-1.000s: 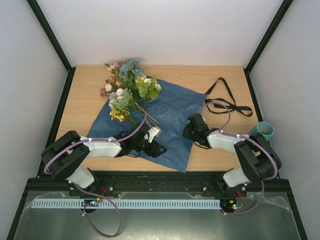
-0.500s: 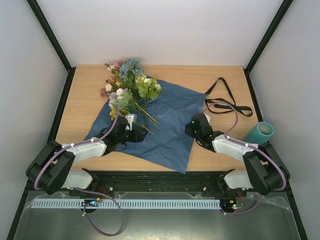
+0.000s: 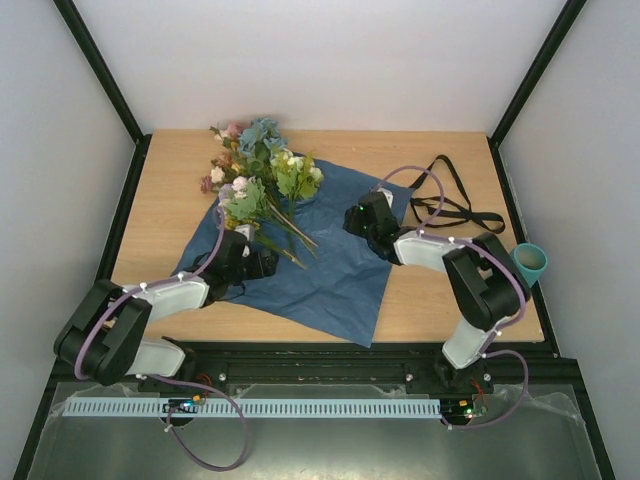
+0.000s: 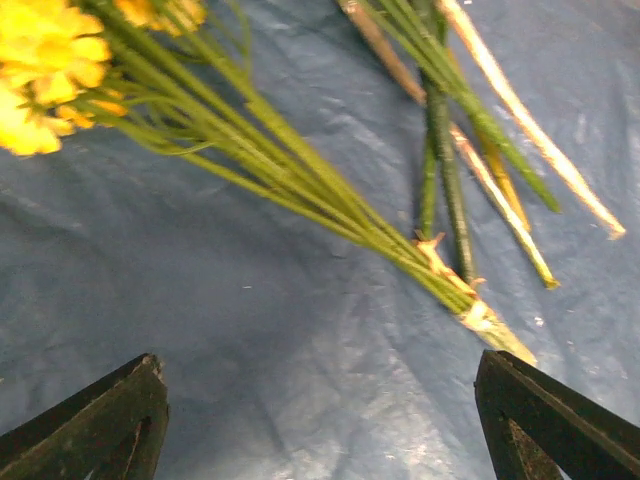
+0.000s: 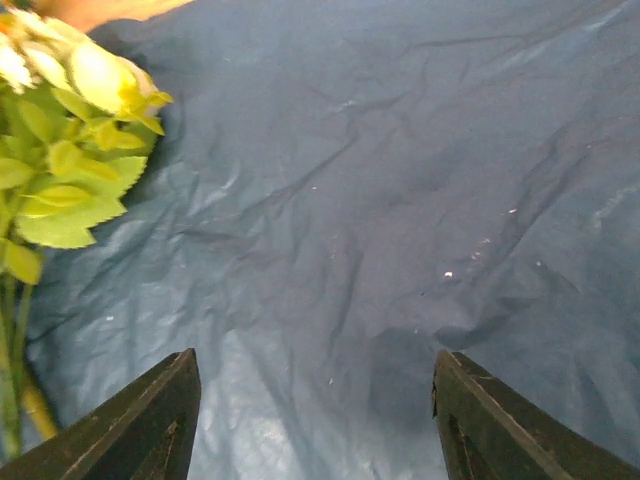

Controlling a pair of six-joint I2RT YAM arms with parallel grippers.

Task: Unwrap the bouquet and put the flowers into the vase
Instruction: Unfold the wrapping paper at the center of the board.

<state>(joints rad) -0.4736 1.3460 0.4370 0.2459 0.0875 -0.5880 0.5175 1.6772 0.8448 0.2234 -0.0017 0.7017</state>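
The left pincer (image 4: 315, 405) stands wide and empty over the stems of the mixed artificial flowers (image 4: 300, 190), at 8 o'clock. The right pincer (image 5: 312, 400), also wide, holds nothing above the flat dark blue paper sheet (image 3: 335, 265). Unwrapping looks done; the blooms lie at 11 o'clock. The small teal cylinder vase (image 3: 530, 262) waits without flowers at 3 o'clock. The long black ribbon (image 3: 455, 205) at 2 o'clock blocks nothing.

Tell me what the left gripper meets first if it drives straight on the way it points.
Likely the cut stem ends of the flowers, lying just ahead of the open left gripper; if it dips, the blue paper under them comes first.
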